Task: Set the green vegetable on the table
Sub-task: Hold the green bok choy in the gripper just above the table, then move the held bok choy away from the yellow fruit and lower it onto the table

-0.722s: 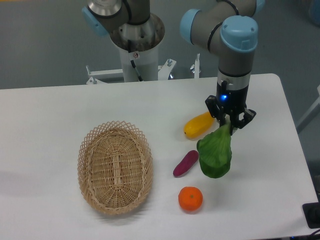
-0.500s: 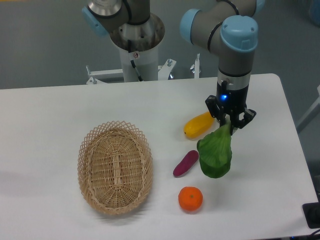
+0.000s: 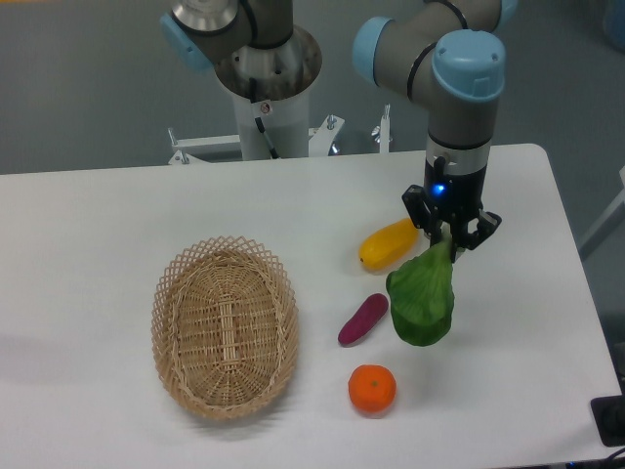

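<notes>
One gripper (image 3: 450,237), fingers clamped on narrow top end of green vegetable (image 3: 422,301); leafy body hangs below, over right half of table (image 3: 98,225); contact with tabletop not discernible. One each nearby: yellow vegetable (image 3: 389,244) just left of gripper, purple eggplant piece (image 3: 362,319) beside leaf, orange (image 3: 372,388) below, wicker basket (image 3: 224,325) well left. Stalk tip hidden between fingers. Arm top cut off.
</notes>
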